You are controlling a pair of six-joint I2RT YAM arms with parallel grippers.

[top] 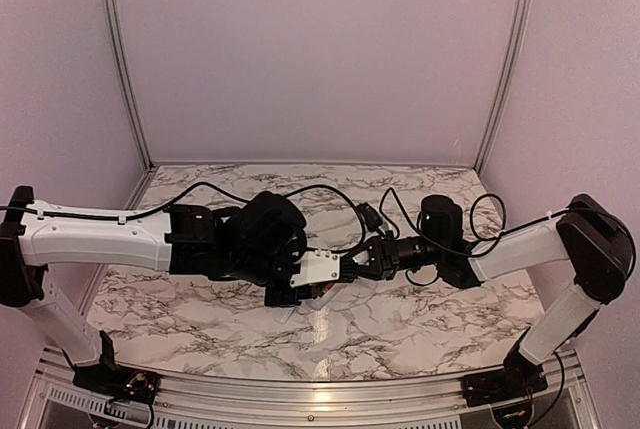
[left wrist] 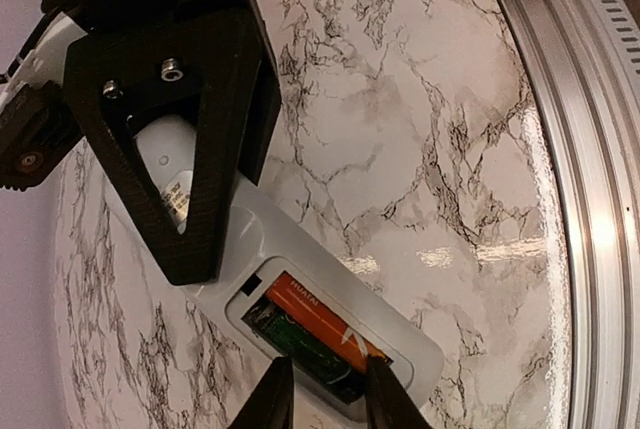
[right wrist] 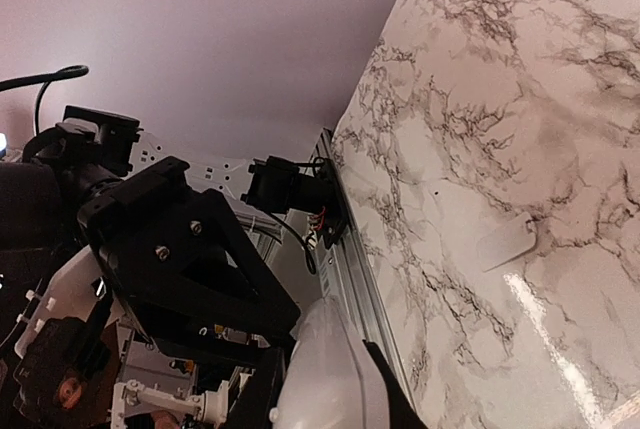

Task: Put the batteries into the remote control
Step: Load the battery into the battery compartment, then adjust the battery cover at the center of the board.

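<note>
**A:** Where is the slim white rectangular plastic remote control (left wrist: pixel 290 249)?

**B:** It is held up between the two arms, above the marble-patterned table (left wrist: pixel 430 119) as far as I can judge. Its back faces the left wrist camera. The right tool (right wrist: pixel 325 399) is clamped on one end, with a finger on either side of the casing. That grip looks meant to steady the open bay and leave the other end free to work on.

**A:** And the batteries (left wrist: pixel 322 324)?

**B:** Two small cylinders lie side by side in the open bay. The orange-red one is uppermost in the left wrist view, with a darker green-and-black one beside it. Both look seated, though fingertips hide their far ends.

**A:** The left tool (left wrist: pixel 325 401)?

**B:** Its fingertips stand a narrow gap apart, astride the end of the bay. I judge that it holds nothing. I cannot tell whether a pad touches the cells.

**A:** Is there room to move?

**B:** It is tight between the tools, because the right tool's black finger ends just beside the bay's edge. The left tool would do best to back straight out. The small flat white cover plate (right wrist: pixel 505 242) lies on the table, well apart from the remote control. The aluminium rail (left wrist: pixel 590 209) runs along the table's edge.

**A:** What is left to do?

**B:** By my reading, fitting the cover.
</note>
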